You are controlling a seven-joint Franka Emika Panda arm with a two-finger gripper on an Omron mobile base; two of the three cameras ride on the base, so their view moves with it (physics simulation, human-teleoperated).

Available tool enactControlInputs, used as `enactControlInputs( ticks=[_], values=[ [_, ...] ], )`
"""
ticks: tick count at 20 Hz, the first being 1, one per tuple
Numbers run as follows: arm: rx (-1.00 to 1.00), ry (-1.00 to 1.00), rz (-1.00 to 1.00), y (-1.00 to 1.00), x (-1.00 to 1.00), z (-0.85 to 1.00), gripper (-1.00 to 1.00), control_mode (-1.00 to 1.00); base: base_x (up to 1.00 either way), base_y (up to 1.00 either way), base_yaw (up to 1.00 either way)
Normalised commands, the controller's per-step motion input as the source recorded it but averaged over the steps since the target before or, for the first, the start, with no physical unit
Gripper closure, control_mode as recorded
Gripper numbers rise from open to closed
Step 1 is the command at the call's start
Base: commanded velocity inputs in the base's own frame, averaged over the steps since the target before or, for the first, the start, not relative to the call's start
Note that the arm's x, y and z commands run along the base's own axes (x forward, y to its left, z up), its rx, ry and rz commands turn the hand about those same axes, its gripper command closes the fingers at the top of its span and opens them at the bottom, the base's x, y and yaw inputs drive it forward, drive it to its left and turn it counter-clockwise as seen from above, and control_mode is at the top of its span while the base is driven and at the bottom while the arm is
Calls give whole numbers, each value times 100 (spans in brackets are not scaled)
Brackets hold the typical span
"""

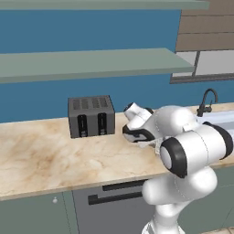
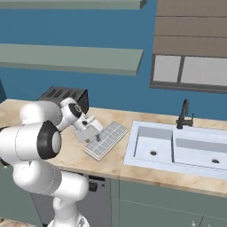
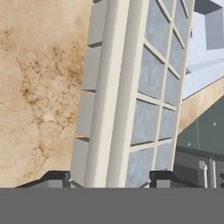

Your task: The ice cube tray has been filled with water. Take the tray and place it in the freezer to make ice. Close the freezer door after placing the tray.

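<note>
I have the hand (image 2: 98, 138) open over the near long rim of the ice cube tray (image 2: 107, 139), a finger on each side. The tray lies on the counter (image 1: 41, 155) near its front edge, between the toaster (image 1: 91, 116) and the sink (image 2: 177, 150).

The counter (image 2: 116, 163) looks like smooth tan stone with brown marks in it. The ice cube tray (image 2: 107, 138) looks like pale matt plastic, and its little squares look grey-blue and a bit rough. The toaster (image 1: 91, 115) at 10 o'clock from the tray looks like dull dark grey metal. The sink (image 2: 177, 148) at 3 o'clock is smooth and pale. The tap (image 2: 184, 113) is black. The robot arm (image 1: 194, 148) is shiny white with black rings.
</note>
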Motion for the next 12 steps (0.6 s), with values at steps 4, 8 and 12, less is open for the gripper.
enactControlInputs(
  ticks=[4, 8, 12],
  values=[
    [-9, -36, 0, 10, -35, 0, 100, -100, 0, 0, 0],
    [0, -37, 0, -12, -32, 22, 100, -100, 0, 0, 0],
    [0, -23, 0, -1, -32, 40, 100, -100, 0, 0, 0]
  ],
)
